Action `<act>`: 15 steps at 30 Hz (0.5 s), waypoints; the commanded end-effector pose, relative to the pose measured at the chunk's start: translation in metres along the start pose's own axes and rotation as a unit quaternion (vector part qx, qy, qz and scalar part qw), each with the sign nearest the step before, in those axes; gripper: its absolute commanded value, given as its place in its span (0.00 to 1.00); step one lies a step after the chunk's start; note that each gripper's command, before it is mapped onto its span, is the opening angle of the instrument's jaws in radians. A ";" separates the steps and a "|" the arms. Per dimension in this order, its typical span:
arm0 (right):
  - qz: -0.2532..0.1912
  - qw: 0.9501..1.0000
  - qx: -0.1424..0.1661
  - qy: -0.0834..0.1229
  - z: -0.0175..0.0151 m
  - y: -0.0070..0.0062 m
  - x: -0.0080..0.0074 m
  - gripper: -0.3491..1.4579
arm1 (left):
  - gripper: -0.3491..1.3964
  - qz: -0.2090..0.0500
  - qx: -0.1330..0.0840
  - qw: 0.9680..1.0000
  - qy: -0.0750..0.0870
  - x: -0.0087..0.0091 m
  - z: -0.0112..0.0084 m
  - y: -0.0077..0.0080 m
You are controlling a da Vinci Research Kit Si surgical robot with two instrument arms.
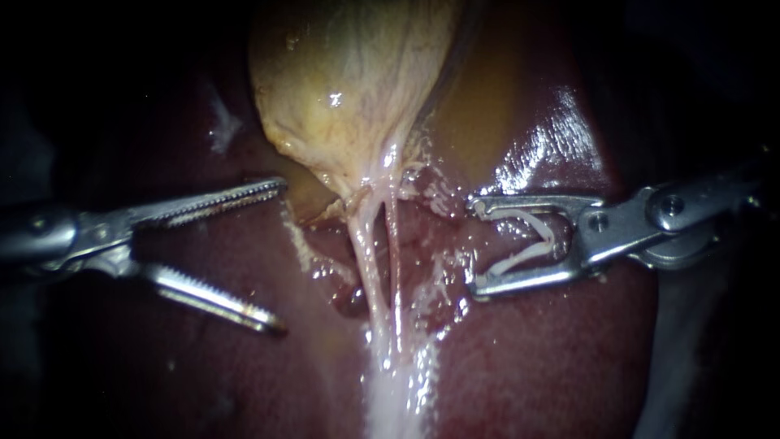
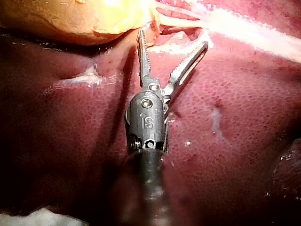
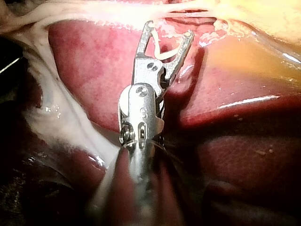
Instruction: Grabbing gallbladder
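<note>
The pale yellow gallbladder (image 1: 349, 89) lies on the dark red liver (image 1: 536, 349). Two thin tubes (image 1: 380, 268) run down from its narrow end. My left instrument (image 1: 280, 258) reaches in with its toothed jaws wide open, just left of the tubes, and nothing is between them. Its upper jaw ends close under the gallbladder's lower left edge. Seen from the left wrist, that instrument (image 2: 173, 40) is open beside the gallbladder (image 2: 70, 19). My right instrument (image 1: 475, 245) sits right of the tubes, jaws spread around a white clip (image 1: 528, 244) that both jaws touch. The right wrist view shows this instrument (image 3: 169, 29) and its clip (image 3: 164, 54).
Whitish tissue (image 1: 394, 398) spreads over the liver below the tubes. A wet yellow film (image 1: 487, 106) covers the liver right of the gallbladder. In the right wrist view, a white band of tissue (image 3: 61, 117) lies beside the right shaft.
</note>
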 end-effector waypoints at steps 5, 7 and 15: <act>0.000 1.000 0.000 0.000 0.0000 0.0000 0.0000 0.47 | 0.64 -0.001 -0.001 1.000 0.000 0.0002 0.0002 0.0000; 0.000 1.000 0.000 0.000 0.0000 0.0000 0.0000 0.47 | 0.60 0.002 0.000 1.000 0.000 0.0006 0.0007 -0.0001; 0.000 1.000 0.000 0.000 0.0001 -0.0001 0.0000 0.47 | 0.56 -0.002 -0.002 1.000 0.000 0.0018 0.0033 -0.0005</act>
